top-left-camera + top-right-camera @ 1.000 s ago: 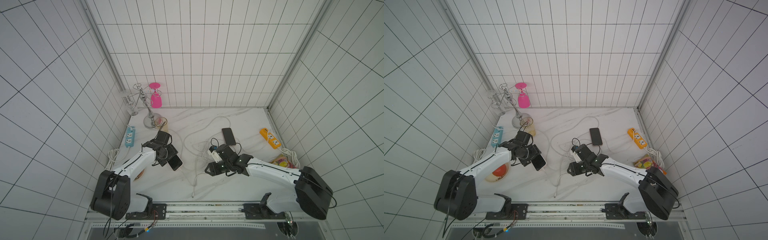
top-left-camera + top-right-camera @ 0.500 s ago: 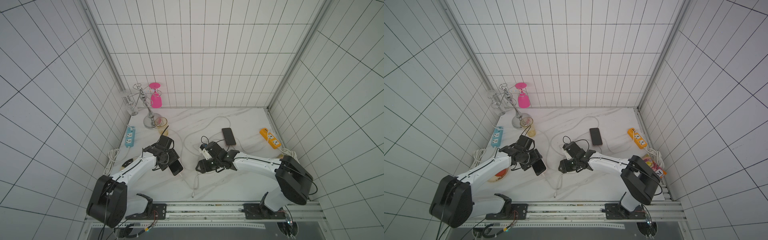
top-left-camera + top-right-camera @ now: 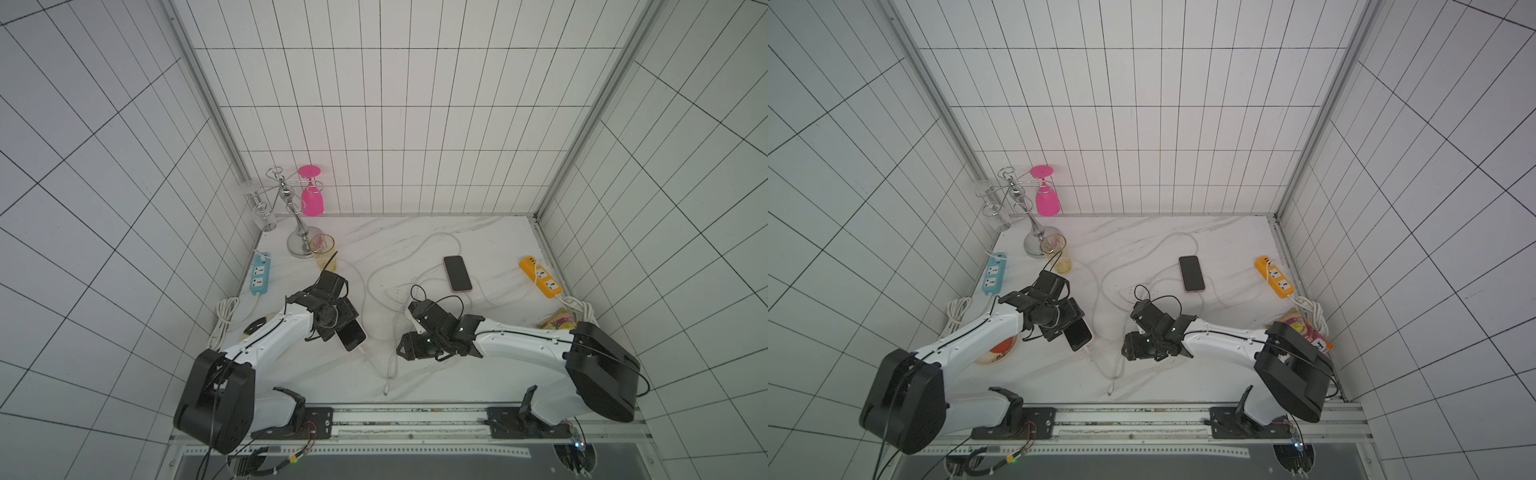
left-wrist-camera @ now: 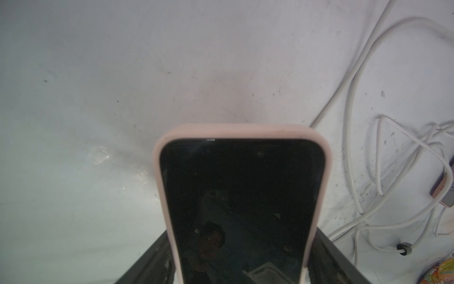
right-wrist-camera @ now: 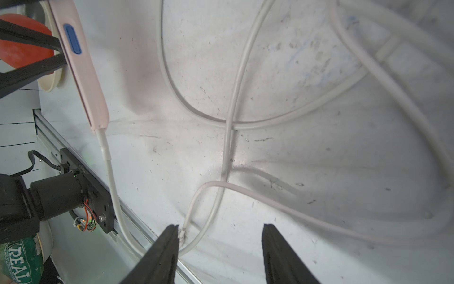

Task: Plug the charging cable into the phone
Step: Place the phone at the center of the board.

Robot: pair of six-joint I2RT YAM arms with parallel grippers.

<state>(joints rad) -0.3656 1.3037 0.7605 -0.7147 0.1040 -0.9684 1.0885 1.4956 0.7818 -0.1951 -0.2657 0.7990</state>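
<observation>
Nearest the rail, the right gripper (image 5: pixel 219 227) hovers, jaws apart and empty, over looped white cords (image 5: pixel 231 152), its wrist view alone showing the charging cable (image 5: pixel 105 152) seated in the pink-cased phone (image 3: pixel 353 336), which the left gripper (image 3: pixel 337 324) clamps tilted, while a second phone (image 3: pixel 457 273) lies flat farther back.

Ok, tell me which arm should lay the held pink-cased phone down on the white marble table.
Left. The left gripper grips the pink-cased phone, with the white charging cable already seated in its end. The right gripper stands open and empty, apart from it.
</observation>
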